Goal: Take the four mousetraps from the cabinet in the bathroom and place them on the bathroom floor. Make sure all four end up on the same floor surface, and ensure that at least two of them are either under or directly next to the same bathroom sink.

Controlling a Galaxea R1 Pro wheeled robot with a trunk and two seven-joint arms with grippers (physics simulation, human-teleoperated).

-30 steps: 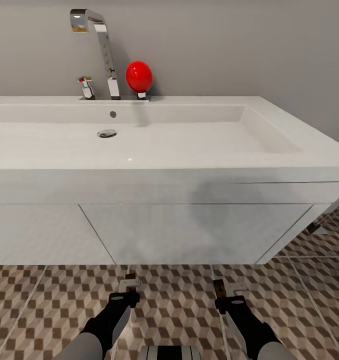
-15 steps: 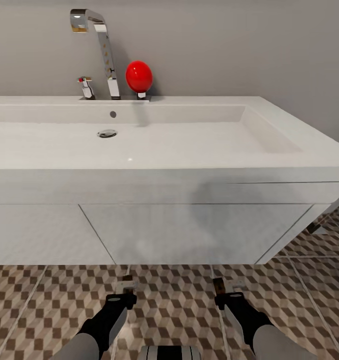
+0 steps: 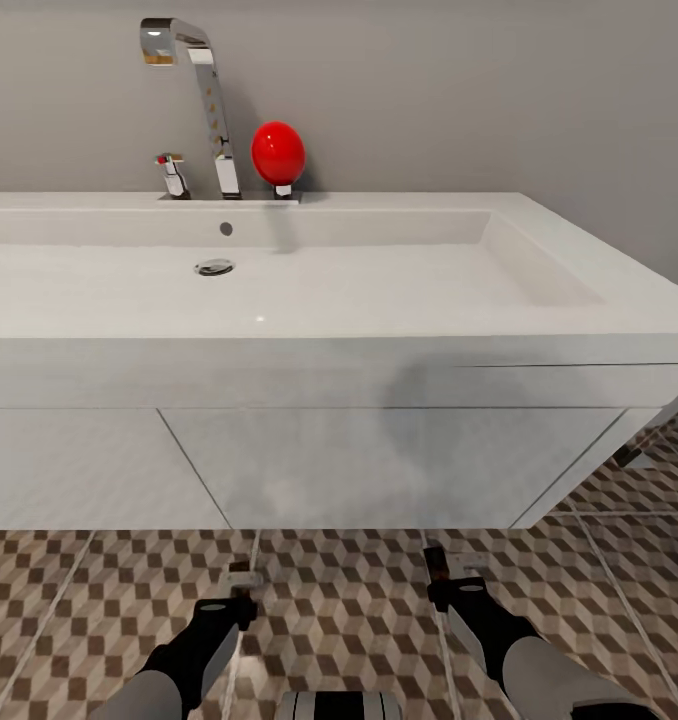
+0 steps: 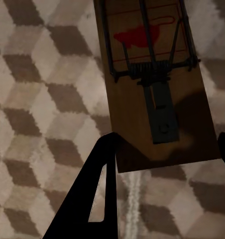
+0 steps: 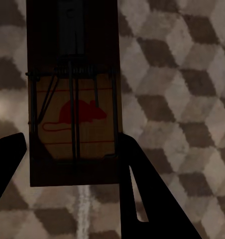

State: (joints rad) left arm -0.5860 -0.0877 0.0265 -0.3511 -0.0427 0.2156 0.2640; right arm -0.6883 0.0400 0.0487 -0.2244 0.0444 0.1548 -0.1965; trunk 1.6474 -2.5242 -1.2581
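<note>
A grey wall [image 3: 479, 90] backs a wide white sink [image 3: 379, 330] on its wall-hung vanity, which spans most of the head view. Below it runs the bathroom floor [image 3: 359, 620], tiled in a brown, beige and white cube pattern with pale grout lines. A tall chrome tap [image 3: 214, 110] rises at the rear rim of the sink, with a small lever [image 3: 171, 175] on one side and a red round object [image 3: 278, 153] on the other; a round drain [image 3: 214, 266] sits in the basin.

Both arms reach low toward the floor in front of the vanity. The left gripper [image 3: 237, 592] hangs over a mousetrap [image 4: 150, 74] that lies flat on the tiles across a grout line; the left wrist view shows its fingers [image 4: 100, 194] right up by either side of the trap's near end. The right gripper [image 3: 451, 585] is over a second mousetrap [image 5: 72, 99], a brown board with a red mouse print and dark spring wire. Its fingers [image 5: 137, 194] flank that board closely, but whether they grip it cannot be told. Both traps lie just in front of the sink's vanity.
</note>
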